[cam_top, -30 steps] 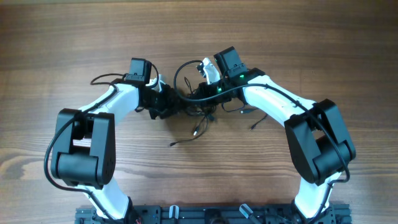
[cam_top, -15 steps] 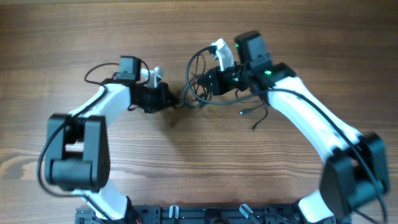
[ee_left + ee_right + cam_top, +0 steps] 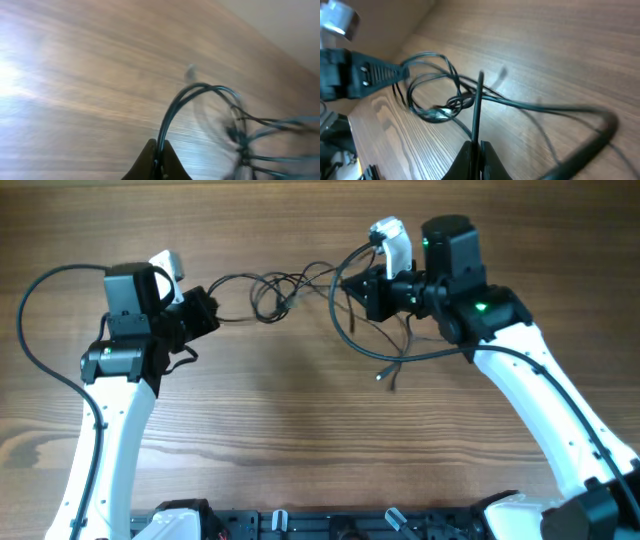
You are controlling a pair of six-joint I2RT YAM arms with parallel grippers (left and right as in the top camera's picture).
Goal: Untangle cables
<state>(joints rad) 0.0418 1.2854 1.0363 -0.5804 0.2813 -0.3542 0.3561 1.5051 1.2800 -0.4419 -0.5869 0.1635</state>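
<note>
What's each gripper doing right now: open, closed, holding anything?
Left gripper: closed, pinching a strand of the cables.
Right gripper: closed, also pinching a strand of the cables.

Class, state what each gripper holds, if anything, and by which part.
Both pinch the cables along the cord: left gripper on one side of the tangle, right gripper on the other.

A robotics lab is suggested: a left arm (image 3: 112, 430) and a right arm (image 3: 545, 405) are mounted on a black rail (image 3: 330, 525) at a wood-grain table (image 3: 300, 450); a pale wall (image 3: 285, 20) is seen.
</note>
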